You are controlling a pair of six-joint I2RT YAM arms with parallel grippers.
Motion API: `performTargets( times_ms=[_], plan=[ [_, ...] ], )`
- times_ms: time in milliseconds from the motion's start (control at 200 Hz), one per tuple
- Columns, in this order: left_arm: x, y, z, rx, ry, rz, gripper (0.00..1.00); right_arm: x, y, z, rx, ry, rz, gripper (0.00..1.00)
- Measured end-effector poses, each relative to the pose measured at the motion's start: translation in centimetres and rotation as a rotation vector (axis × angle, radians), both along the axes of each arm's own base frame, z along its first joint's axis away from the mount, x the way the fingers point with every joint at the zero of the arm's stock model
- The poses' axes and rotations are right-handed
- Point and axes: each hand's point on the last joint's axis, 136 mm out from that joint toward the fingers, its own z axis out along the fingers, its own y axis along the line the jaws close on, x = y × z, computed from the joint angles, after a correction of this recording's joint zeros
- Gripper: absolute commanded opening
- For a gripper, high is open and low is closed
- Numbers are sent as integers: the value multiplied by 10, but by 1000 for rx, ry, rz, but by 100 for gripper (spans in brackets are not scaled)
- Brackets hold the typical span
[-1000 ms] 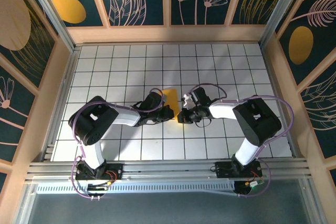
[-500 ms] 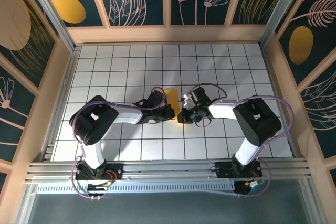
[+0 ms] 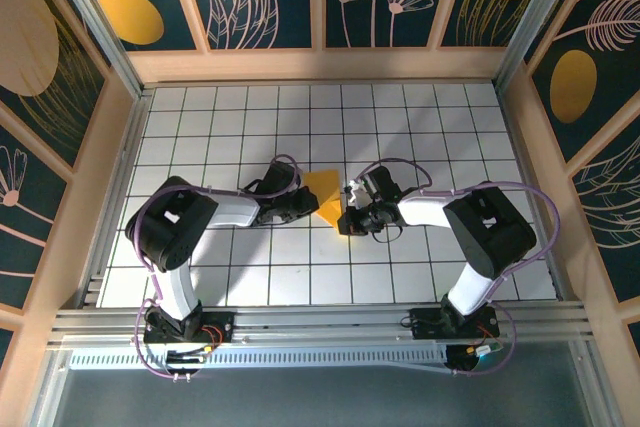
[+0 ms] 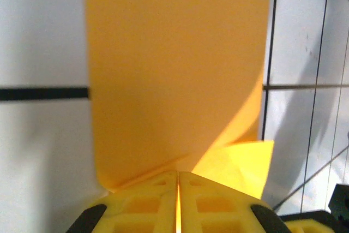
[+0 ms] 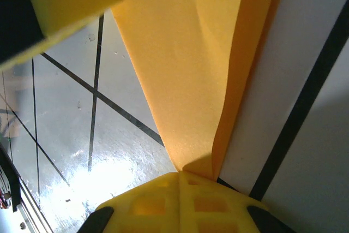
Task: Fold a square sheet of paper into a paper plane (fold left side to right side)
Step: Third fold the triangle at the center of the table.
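Note:
The square sheet of paper [image 3: 326, 192], yellow-orange, is a creased triangular shape on the white grid table between my two grippers. My left gripper [image 3: 311, 205] reaches in from the left, and its jaws are slightly open at the paper's near edge. In the left wrist view the sheet [image 4: 174, 69] stretches away from the left gripper [image 4: 178, 172], with a folded flap at lower right. My right gripper [image 3: 346, 218] comes from the right. Close up, the right gripper [image 5: 179, 173] is shut on a pointed corner of the paper [image 5: 185, 64], which has a raised fold along its right side.
The white grid table [image 3: 420, 127] has open tiles on the far side and to both sides of the arms. Wooden walls with patterned panels [image 3: 330, 62] surround it. A metal rail [image 3: 320, 322] runs along the near edge by the arm bases.
My left gripper has drawn back to the left, and the paper has spread from a narrow strip into a wider triangular shape. The right gripper has stayed in place.

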Motion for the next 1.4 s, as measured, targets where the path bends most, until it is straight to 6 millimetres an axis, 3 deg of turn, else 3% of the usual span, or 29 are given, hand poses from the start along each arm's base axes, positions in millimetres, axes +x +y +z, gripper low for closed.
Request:
performTargets(
  times_ms=[415,601,691,781,956,1136,1401],
  plan=[
    [34,57,3,24,-66,135,10,0,0,0,-1,2,0,0],
    [15,85,16,68,-104,178,7,0,0,0,-3,4,0,0],
    [4,78,31,41,-139,148,7,0,0,0,-3,4,0,0],
    [-8,55,42,-3,-162,76,7,0,0,0,-3,4,0,0],
    [-26,13,38,-58,-143,-51,7,0,0,0,-2,3,0,0],
    [-19,-5,23,-75,-105,-72,8,0,0,0,-3,3,0,0],
    [-8,-11,15,-59,-93,-66,6,0,0,1,-3,3,0,0]
  ],
)
